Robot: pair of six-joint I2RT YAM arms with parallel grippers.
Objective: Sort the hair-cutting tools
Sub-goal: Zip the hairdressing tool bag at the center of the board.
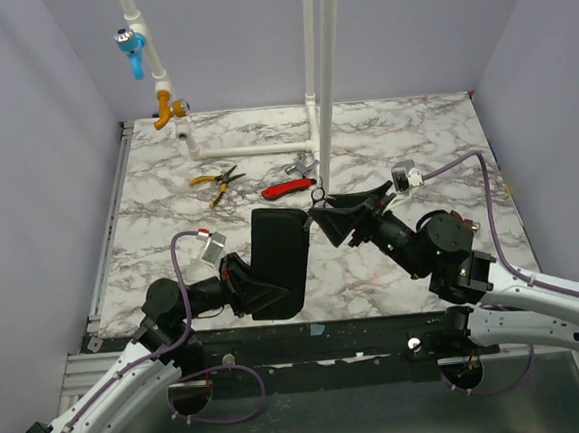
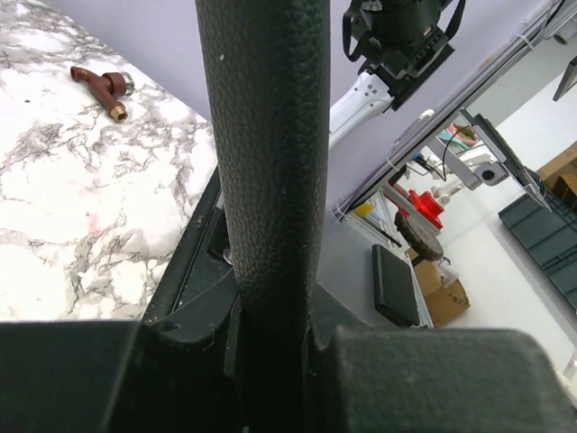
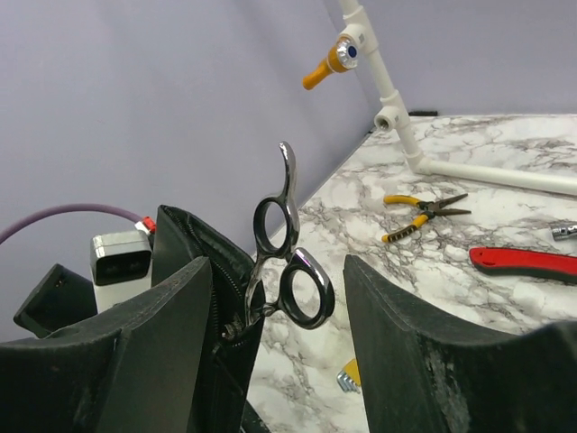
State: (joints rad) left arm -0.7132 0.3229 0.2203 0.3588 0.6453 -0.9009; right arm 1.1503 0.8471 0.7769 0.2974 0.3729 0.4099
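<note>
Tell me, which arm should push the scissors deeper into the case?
Probably the right. The right gripper is open, a finger on each side of the scissors sticking out of the case. The left gripper is busy clamping the case.

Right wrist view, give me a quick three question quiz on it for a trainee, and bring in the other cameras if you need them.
1. True or false: the right gripper is clamped on the scissors.
2. Pick one. The left gripper is: A) open above the table; B) shut on the black pouch; C) out of every view.
3. Short answer: which part of the scissors sticks up out of the pouch?

Key
1. False. It is open, and the scissors stand between its fingers untouched.
2. B.
3. The finger rings.
</note>
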